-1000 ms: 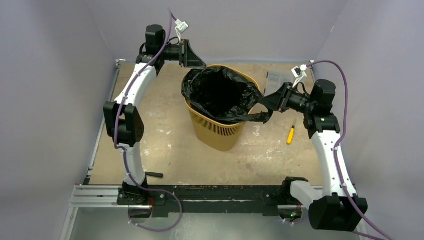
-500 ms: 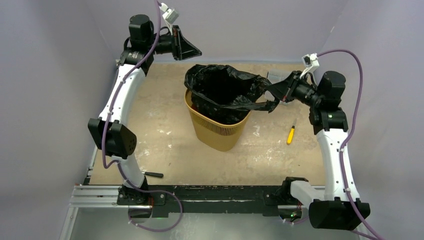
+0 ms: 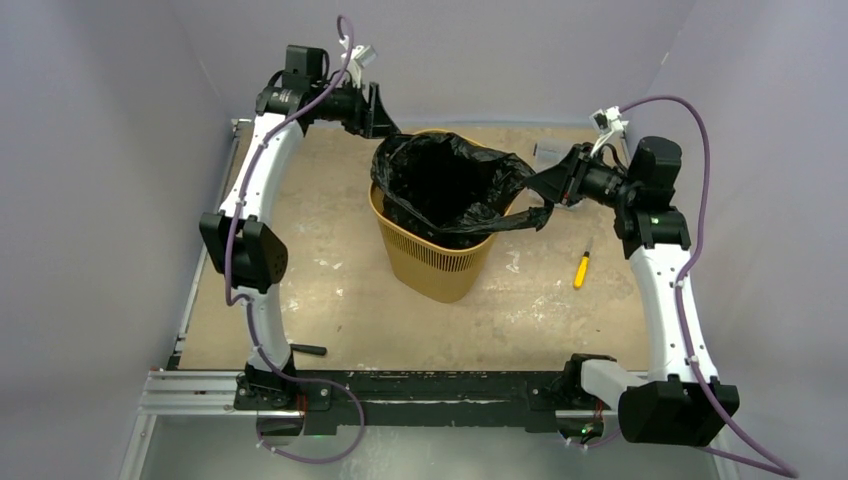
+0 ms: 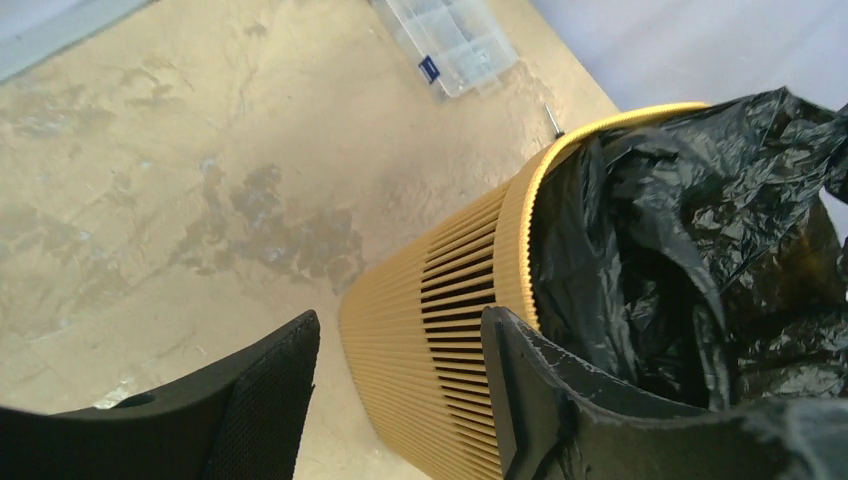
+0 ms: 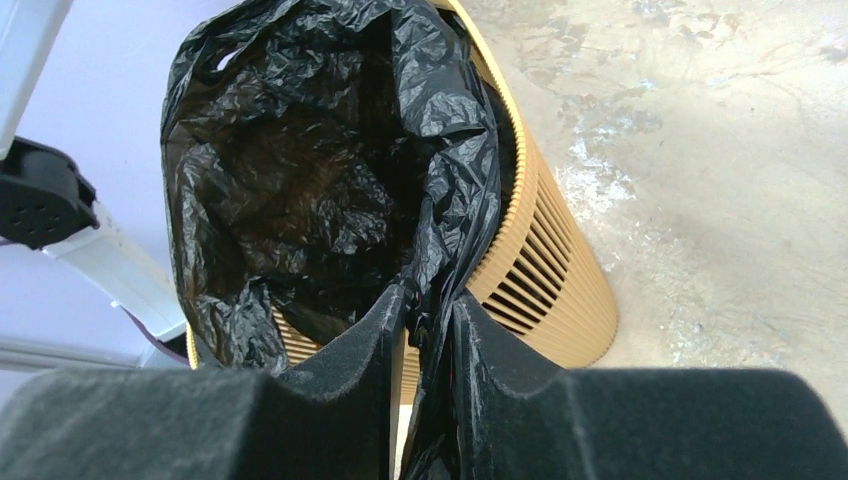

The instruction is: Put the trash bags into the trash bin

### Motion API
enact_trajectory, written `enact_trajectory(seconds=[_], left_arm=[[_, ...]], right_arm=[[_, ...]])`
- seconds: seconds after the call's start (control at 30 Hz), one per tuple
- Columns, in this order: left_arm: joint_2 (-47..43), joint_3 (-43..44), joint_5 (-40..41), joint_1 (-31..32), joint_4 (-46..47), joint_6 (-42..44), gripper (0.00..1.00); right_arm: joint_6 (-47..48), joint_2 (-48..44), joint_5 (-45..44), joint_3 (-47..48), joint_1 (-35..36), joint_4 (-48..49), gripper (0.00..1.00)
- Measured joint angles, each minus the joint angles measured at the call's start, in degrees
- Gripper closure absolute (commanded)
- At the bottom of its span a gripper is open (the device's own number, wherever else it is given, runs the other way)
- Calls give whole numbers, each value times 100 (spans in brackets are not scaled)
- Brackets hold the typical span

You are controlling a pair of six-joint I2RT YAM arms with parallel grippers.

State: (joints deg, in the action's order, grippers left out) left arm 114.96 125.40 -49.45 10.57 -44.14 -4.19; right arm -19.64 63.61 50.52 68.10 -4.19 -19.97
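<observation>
While the right tool (image 5: 430, 305) pinches the edge of the black bag (image 5: 320, 180) lining the orange bin (image 5: 545, 260), the left tool (image 4: 400, 318) hangs with jaws apart beside the bin's rim.

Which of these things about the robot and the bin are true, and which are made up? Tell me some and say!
1. The glossy black plastic bag sits in the orange-yellow mesh plastic bin, its mouth open. True.
2. The right hand is pinching the bag's edge. True.
3. The left hand is shut tight on the bag. False: its fingers stand apart near the bin's rim.
4. The yellow-handled screwdriver lies inside the bin. False: it lies on the table, to the right of the bin.
5. The bin has tipped onto its side. False: it stands upright.
</observation>
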Motion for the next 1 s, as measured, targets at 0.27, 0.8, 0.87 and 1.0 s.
enact_trajectory(seconds=[0.27, 0.8, 0.87, 1.0], left_arm=[[205, 162, -372, -2, -479, 227, 38], [-505, -210, -999, -149, 9, -63, 44], [-494, -208, -1082, -129, -249, 197, 44], [-240, 181, -1064, -17, -1047, 752, 53]], right_arm=[[42, 13, 170, -9, 0, 0, 71], [219, 13, 310, -98, 0, -197, 67], [219, 13, 323, -98, 0, -197, 66], [219, 13, 326, -98, 0, -197, 65]])
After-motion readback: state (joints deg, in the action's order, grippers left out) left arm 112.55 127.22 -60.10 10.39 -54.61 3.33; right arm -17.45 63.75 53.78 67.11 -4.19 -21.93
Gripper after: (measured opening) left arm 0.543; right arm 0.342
